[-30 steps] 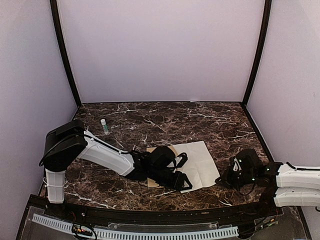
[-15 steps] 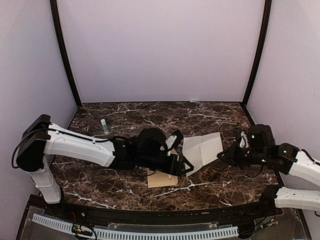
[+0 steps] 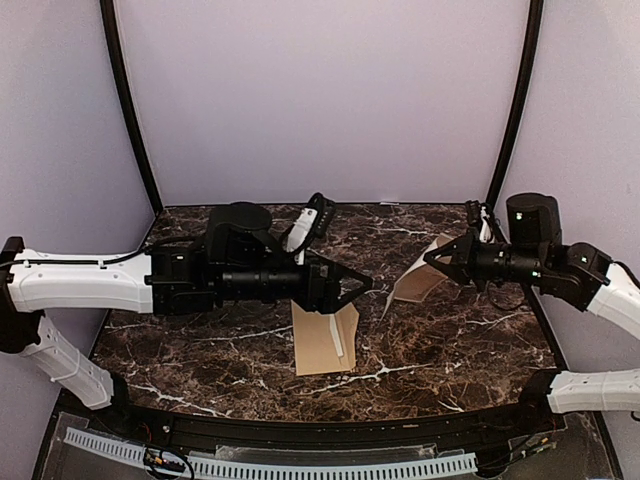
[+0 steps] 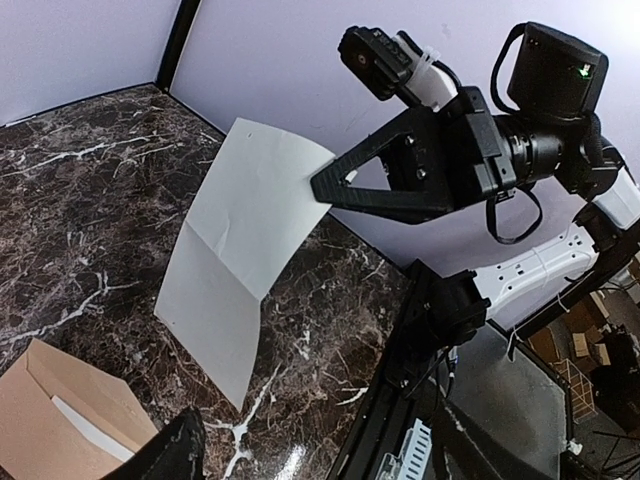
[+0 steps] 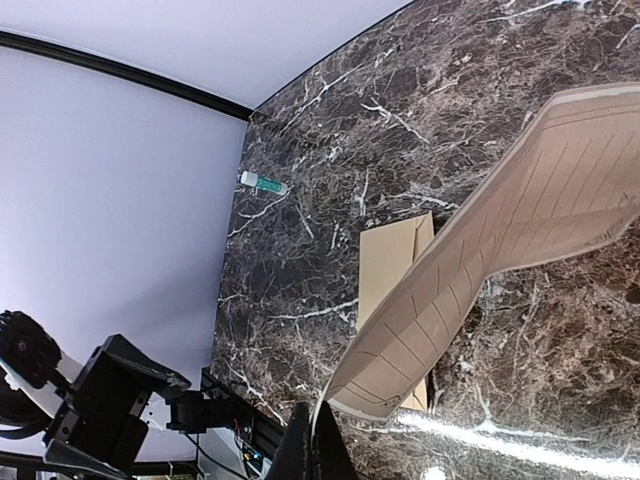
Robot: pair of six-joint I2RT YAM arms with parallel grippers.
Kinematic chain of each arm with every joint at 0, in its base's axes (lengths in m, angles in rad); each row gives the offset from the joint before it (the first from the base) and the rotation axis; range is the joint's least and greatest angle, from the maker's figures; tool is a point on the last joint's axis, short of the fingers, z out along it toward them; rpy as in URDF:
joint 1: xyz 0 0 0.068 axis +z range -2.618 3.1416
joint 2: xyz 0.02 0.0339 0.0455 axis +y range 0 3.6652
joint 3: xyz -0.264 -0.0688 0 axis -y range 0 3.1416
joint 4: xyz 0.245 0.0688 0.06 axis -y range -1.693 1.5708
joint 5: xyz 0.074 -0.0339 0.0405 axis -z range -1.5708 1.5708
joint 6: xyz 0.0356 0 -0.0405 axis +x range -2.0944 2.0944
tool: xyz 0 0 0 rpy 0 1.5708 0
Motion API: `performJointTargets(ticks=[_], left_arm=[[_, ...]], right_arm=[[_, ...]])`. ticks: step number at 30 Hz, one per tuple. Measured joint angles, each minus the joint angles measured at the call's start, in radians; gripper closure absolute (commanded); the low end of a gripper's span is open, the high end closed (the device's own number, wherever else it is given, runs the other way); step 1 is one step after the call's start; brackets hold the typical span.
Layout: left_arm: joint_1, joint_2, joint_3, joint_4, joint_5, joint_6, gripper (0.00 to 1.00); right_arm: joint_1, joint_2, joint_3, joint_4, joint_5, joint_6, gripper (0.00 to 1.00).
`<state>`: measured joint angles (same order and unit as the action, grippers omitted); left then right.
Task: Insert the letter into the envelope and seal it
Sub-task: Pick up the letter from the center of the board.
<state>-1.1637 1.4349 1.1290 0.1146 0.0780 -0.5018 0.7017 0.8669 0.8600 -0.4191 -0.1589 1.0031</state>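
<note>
**Letter held in the air by right arm; envelope flat on table**

- Your right gripper [image 3: 431, 257] is clamped on one edge of the letter [image 3: 418, 282]. The left wrist view shows the fingertip pinching the sheet's upper corner.
- From the table centre in the top view, the letter sits at about 2 o'clock. It hangs down and toward 8 o'clock from the grip.
- The letter is creased into panels. The plain pale back faces the left wrist camera and the side with thin border lines faces the right wrist camera.
- You cannot tell from these views whether the letter's lower end touches the table [image 3: 460, 340].
- The envelope [image 3: 320, 345] lies flat on the marble at about 6 o'clock from centre, apart from the letter. A pale strip shows along its right part. Neither gripper touches it.
- Your left gripper [image 3: 369, 287] hovers above the table between envelope and letter, pointing toward 3 o'clock. Nothing is seen in it.
- Two dark fingers show wide apart at the bottom of the left wrist view, so it is open.
- A small glue stick [image 5: 262, 182] lies on the table well away from the envelope, seen in the right wrist view.
</note>
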Motion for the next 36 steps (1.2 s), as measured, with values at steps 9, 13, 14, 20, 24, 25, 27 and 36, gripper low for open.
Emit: performJointTargets(ticks=[9, 13, 14, 20, 24, 25, 27, 36], left_arm=[[-0.014, 0.140, 0.109, -0.051, -0.016, 0.078, 0.21], [-0.018, 0.196, 0.163, -0.068, -0.040, 0.106, 0.20], [-0.018, 0.210, 0.177, -0.073, -0.047, 0.110, 0.20], [-0.021, 0.298, 0.252, -0.095, -0.119, 0.147, 0.32], [-0.034, 0.358, 0.303, -0.125, -0.198, 0.187, 0.48], [-0.040, 0.372, 0.317, -0.133, -0.217, 0.204, 0.49], [-0.057, 0.392, 0.337, -0.142, -0.271, 0.232, 0.51], [-0.098, 0.420, 0.361, -0.173, -0.435, 0.285, 0.90]], right_arm=[[0.001, 0.055, 0.031, 0.048, -0.056, 0.001, 1.00], [0.006, 0.056, 0.031, 0.057, -0.068, 0.003, 1.00], [0.006, 0.057, 0.031, 0.058, -0.070, 0.004, 1.00], [0.014, 0.068, 0.031, 0.074, -0.074, 0.011, 1.00], [0.019, 0.080, 0.032, 0.083, -0.074, 0.019, 1.00], [0.020, 0.084, 0.032, 0.083, -0.076, 0.019, 1.00], [0.025, 0.090, 0.032, 0.084, -0.077, 0.023, 1.00], [0.032, 0.103, 0.032, 0.084, -0.077, 0.027, 1.00]])
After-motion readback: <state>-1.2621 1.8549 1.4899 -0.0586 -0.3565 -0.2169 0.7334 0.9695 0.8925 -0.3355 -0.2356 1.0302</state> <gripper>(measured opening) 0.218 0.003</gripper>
